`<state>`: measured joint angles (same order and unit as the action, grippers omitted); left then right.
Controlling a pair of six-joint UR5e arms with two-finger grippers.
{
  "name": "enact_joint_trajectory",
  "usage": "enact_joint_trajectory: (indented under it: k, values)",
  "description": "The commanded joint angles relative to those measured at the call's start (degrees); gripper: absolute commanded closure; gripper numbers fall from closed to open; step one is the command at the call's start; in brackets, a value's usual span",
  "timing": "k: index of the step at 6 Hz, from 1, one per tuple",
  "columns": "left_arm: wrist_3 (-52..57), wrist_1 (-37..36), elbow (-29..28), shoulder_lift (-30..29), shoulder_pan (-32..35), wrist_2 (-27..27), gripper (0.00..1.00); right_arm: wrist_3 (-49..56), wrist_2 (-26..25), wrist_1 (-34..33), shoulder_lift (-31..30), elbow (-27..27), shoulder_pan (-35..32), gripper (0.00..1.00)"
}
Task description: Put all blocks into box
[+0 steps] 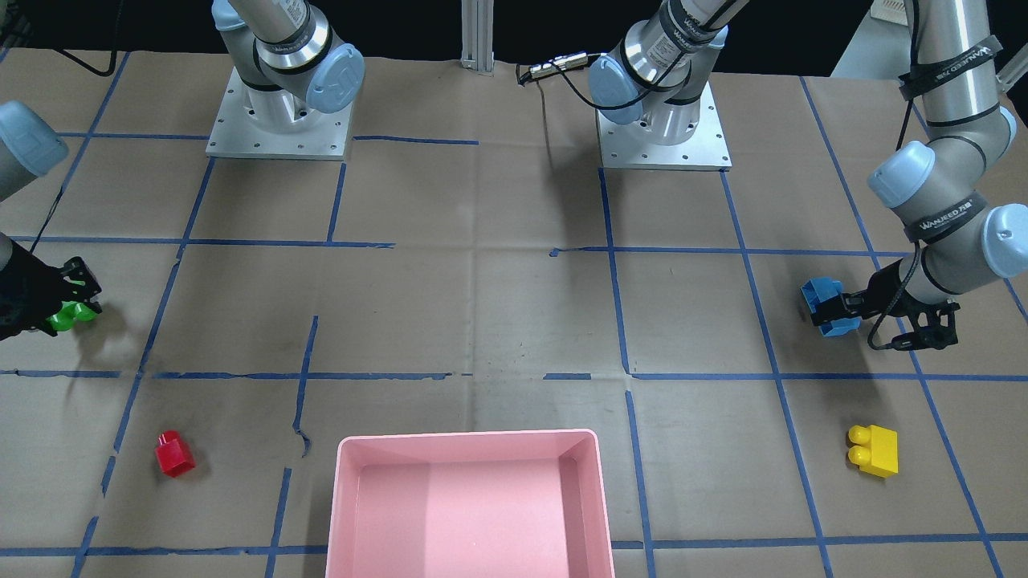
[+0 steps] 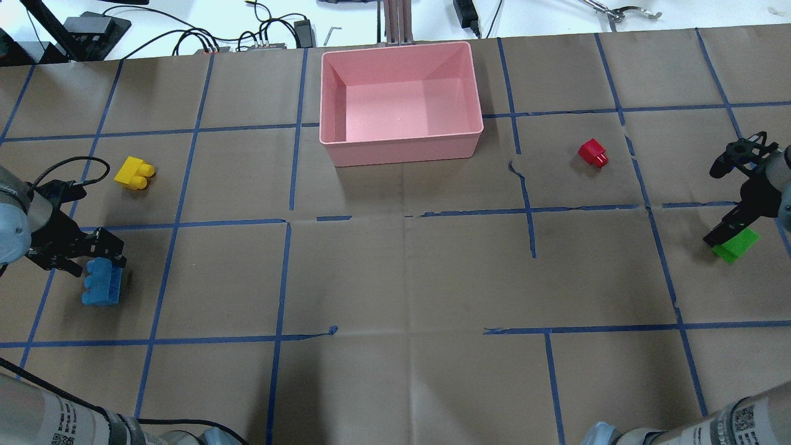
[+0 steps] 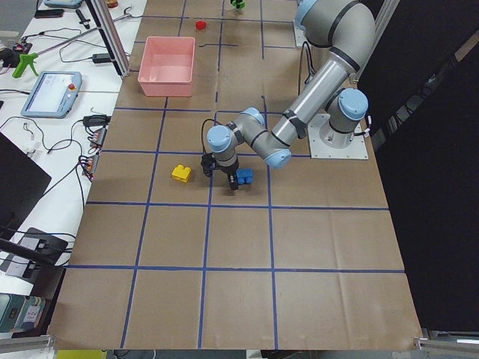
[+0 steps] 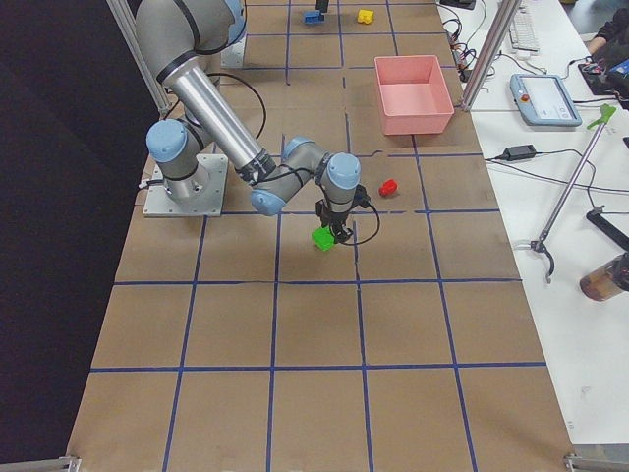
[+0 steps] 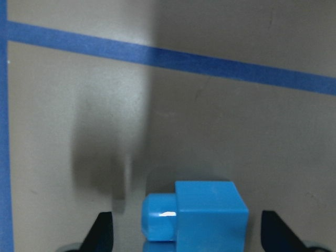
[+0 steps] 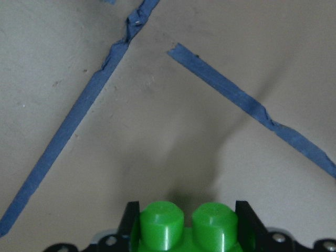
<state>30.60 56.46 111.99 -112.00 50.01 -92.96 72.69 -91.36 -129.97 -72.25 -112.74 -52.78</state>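
Observation:
My right gripper (image 1: 76, 303) is shut on the green two-stud block (image 1: 71, 317); in the right wrist view its fingers (image 6: 131, 223) press both sides of the block (image 6: 184, 228), low over the table. My left gripper (image 2: 102, 256) is open around the light-blue block (image 2: 102, 287); in the left wrist view a gap shows between the block (image 5: 205, 212) and each finger (image 5: 102, 231). The red block (image 2: 593, 152) and the yellow block (image 2: 135, 173) lie loose on the table. The pink box (image 2: 401, 145) stands empty at the table's far middle.
Brown paper with blue tape lines covers the table. Both arm bases (image 1: 277, 120) (image 1: 662, 120) stand at the robot's side. Cables and tools (image 2: 259, 37) lie beyond the far edge behind the box.

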Motion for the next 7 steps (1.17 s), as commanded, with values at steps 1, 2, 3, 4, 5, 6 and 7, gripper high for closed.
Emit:
enact_joint_trajectory:
  k: [1, 2, 3, 4, 5, 6, 7]
  values:
    - [0.24, -0.21, 0.95, 0.12, -0.09, -0.02, 0.01, -5.32, 0.30, 3.81, -0.44, 7.58, -2.48, 0.61]
    - [0.25, -0.30, 0.60, 0.12, -0.09, -0.02, 0.07, -12.76, 0.48, 9.15, -0.44, 12.76, -5.37, 0.61]
    - [0.25, -0.65, 0.60, 0.12, -0.09, -0.02, 0.18, -20.67, 0.65, 15.56, -0.26, 18.73, -8.80, 0.61]
    - [0.33, -1.87, 1.12, 0.12, -0.09, -0.02, 0.34, -29.45, 0.83, 21.97, 0.09, 23.14, -11.79, 0.61]
    - [0.07, -1.79, 0.95, 0.12, -0.09, -0.20, 0.59, -37.19, 1.79, 25.69, -0.08, 25.18, -14.52, 0.61]
    - [-0.02, -1.01, 0.34, 0.82, -0.17, -0.90, 0.78, -43.97, 2.84, 26.60, -0.26, 25.90, -17.76, 0.61]
    - [-0.19, -1.00, -0.27, 1.69, -0.09, -2.38, 0.87, -49.17, 3.02, 26.61, -0.26, 25.99, -21.01, 0.61]
